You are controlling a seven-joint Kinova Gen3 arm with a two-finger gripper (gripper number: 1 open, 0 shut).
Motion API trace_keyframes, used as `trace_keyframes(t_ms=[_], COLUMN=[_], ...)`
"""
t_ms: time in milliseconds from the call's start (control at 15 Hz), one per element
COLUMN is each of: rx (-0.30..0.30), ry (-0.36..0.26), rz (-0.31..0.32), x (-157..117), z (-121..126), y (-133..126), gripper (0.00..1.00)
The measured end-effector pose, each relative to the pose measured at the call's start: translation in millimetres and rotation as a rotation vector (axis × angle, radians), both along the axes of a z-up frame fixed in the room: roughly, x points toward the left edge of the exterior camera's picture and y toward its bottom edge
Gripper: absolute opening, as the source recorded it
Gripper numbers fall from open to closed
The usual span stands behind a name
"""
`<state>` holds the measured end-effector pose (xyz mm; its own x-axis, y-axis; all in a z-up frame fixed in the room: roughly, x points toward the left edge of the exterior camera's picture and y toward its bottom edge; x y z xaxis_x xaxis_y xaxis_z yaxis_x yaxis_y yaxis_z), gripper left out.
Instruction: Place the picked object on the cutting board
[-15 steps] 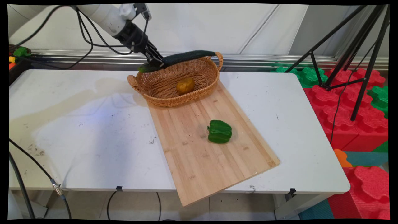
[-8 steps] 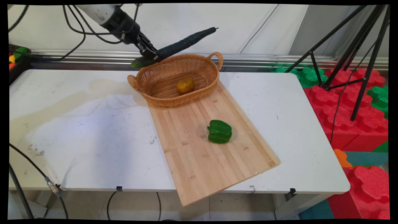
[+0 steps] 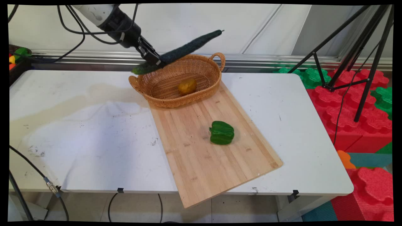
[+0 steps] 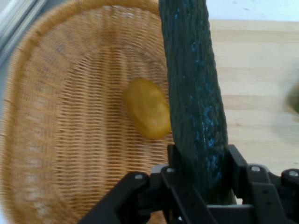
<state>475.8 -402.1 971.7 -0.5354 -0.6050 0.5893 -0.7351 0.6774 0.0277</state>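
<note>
Tool [image 3: 156, 61] gripping cucumber [image 3: 188, 47], tilted, tip seemingly up-right, above basket [image 3: 176, 91]

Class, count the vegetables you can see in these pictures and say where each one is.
3. A cucumber is held in the hand above the wicker basket; a potato lies inside the basket; a green bell pepper sits on the cutting board.

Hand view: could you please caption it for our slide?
Pincer holding a cucumber above a basket with a potato inside.
</note>
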Motion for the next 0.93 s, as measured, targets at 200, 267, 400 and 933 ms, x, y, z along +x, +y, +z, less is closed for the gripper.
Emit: trace_keyframes(t_ms=[200,267,400,933], rx=[0.054,0.065,0.089,0.166], ry=[0.022,0.025,0.03,0.045], rz=[-0.01,-0.012,-0.018,-0.056], x=[-17,-20,-29,-74], z=[-11,-14,-22,-74], y=[15,18,24,40], gripper=[0.0,0.0,0.0,0.0])
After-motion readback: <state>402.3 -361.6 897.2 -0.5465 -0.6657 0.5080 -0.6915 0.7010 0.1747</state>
